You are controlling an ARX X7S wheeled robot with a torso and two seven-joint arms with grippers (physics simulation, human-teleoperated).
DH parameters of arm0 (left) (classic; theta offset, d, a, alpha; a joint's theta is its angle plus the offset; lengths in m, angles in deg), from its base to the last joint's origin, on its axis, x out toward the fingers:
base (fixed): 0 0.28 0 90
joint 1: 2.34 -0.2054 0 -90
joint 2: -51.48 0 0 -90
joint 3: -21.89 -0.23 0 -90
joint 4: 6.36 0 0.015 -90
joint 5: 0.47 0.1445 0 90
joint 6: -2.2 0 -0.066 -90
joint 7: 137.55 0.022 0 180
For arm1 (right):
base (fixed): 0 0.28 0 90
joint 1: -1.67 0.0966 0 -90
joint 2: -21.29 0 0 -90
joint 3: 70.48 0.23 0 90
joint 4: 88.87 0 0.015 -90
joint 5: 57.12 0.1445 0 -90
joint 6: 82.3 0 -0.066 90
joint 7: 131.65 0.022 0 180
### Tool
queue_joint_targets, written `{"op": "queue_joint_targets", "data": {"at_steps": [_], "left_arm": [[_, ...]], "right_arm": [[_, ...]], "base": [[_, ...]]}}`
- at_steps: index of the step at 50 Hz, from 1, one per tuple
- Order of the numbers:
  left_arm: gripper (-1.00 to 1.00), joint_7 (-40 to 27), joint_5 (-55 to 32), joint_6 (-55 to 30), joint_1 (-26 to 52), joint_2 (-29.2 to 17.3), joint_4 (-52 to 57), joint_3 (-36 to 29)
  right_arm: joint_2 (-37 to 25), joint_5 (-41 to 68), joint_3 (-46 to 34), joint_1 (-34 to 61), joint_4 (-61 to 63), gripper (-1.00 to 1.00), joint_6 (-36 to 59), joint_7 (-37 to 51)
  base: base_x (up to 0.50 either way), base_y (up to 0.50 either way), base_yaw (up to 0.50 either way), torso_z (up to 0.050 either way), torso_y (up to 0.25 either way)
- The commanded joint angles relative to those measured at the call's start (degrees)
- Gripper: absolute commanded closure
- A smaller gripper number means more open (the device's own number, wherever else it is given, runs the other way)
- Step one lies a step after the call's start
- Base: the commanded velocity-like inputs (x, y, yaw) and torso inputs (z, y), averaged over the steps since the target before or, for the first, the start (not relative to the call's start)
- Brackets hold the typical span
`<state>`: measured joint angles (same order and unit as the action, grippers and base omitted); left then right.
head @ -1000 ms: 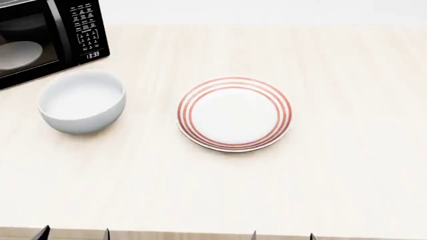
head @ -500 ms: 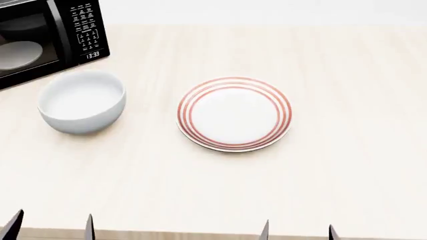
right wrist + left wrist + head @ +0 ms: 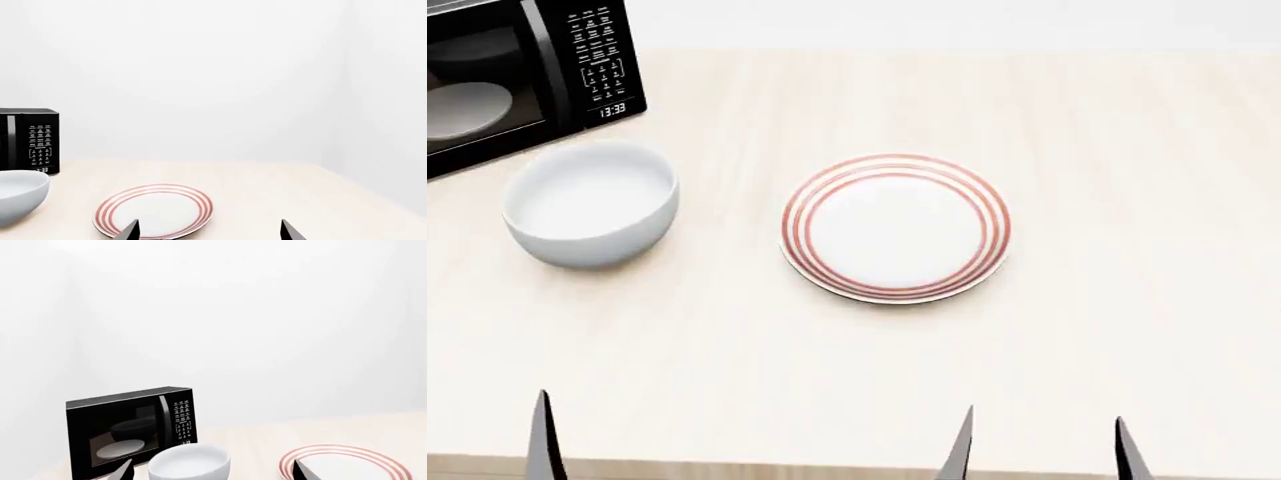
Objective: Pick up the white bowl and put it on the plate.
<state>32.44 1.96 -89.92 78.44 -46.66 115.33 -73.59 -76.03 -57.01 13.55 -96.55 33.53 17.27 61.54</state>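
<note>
Both grippers sit low at the near table edge, only dark fingertips showing. Right gripper [image 3: 1041,450]: fingers spread wide, holding nothing. Left gripper [image 3: 210,474]: two tips well apart in its wrist view, nothing between them but air; one tip visible from the head camera.

Table [image 3: 1121,150]: pale wood, broad.
Microwave [image 3: 521,70]: black, far left corner, keypad facing front.
Plate [image 3: 896,227]: red-ringed, flat, centre of table, bare.
White bowl [image 3: 591,202]: upright, just in front of the microwave, left of the plate and apart from it.
</note>
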Motion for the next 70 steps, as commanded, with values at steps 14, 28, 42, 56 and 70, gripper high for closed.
{"op": "queue_joint_targets", "data": {"at_steps": [14,28,42,56,70], "left_arm": [[-1.0,-1.48,0.32,-2.18,-1.12,-1.68,6.86,-0.85],[-1.0,-2.17,0.63,-2.35,-1.18,-2.47,7.4,-1.47],[-1.0,-2.97,1.2,-2.22,-1.15,-3.11,7.31,-2.1],[-1.0,-3.68,1.33,-2.01,-1.15,-3.67,6.92,-2.53],[-1.0,-4.15,1.47,-3.13,-1.2,-4.24,7.73,-2.97]], "right_arm": [[-1.81,-0.2,-1.95,-0.75,4.72,-1.0,2.0,1.45],[-2.45,0.98,-2.32,-0.92,5.09,-1.0,2.09,1.81],[-2.97,1.64,-2.44,-0.89,5.11,-1.0,1.74,2.57],[-3.55,1.47,-3.11,-0.77,4.71,-1.0,1.61,3.27],[-3.93,0.73,-3.95,-0.52,4.41,-1.0,1.38,4.23]], "base": [[0.0,0.0,0.0,0.0,0.0],[0.18,0.0,0.0,0.0,0.0],[0.5,0.0,0.0,0.0,0.0],[0.5,0.0,0.0,0.0,0.0],[0.32,0.0,0.0,0.0,0.001]]}}
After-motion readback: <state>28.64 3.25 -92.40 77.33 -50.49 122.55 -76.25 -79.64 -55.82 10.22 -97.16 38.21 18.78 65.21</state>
